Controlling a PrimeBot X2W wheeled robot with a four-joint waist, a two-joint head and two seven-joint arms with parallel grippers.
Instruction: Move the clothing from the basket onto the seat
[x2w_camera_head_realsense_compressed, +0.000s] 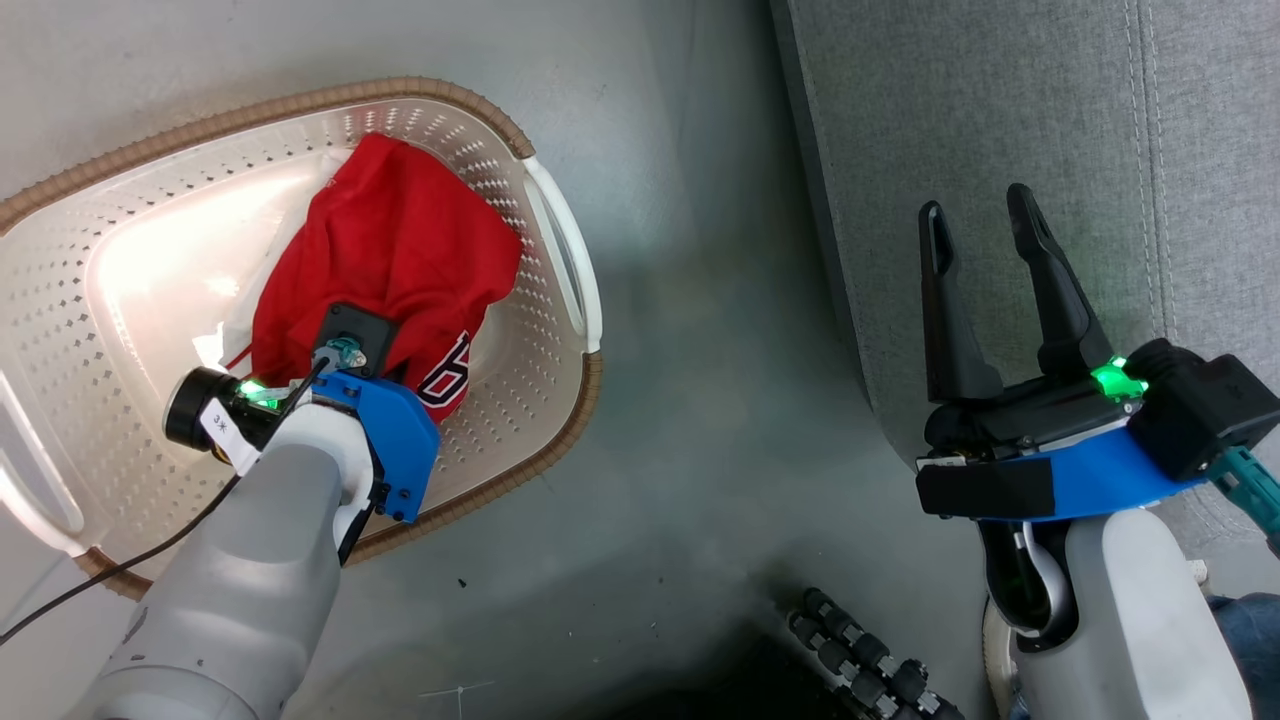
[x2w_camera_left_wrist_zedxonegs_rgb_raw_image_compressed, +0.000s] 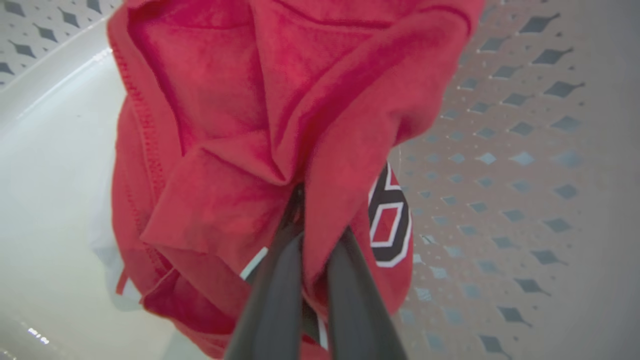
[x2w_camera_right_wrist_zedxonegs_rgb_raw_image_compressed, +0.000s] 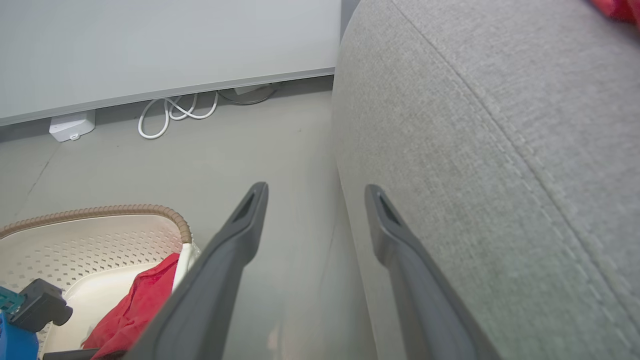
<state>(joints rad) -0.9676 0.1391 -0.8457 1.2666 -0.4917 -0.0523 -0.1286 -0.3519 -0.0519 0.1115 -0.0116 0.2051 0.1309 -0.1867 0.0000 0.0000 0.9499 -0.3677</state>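
Left wrist view, left gripper (x2w_camera_left_wrist_zedxonegs_rgb_raw_image_compressed: 314, 239) clamped on clothing (x2w_camera_left_wrist_zedxonegs_rgb_raw_image_compressed: 240, 125), tips buried in folds, lettering (x2w_camera_left_wrist_zedxonegs_rgb_raw_image_compressed: 390, 220) cut off, right gripper (x2w_camera_head_realsense_compressed: 977, 205) wide

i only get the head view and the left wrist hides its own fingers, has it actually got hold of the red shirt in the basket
Observer: Yes. In the left wrist view the left gripper is shut on a fold of the red garment, beside its black-and-white lettering.
Operator: anything on the sofa yet
Observer: The right wrist view catches a scrap of red fabric at its top corner, over the grey sofa cushion; too little shows to identify it.
Operator: whats past the basket
Observer: A looped white cable lies on the floor by the wall.
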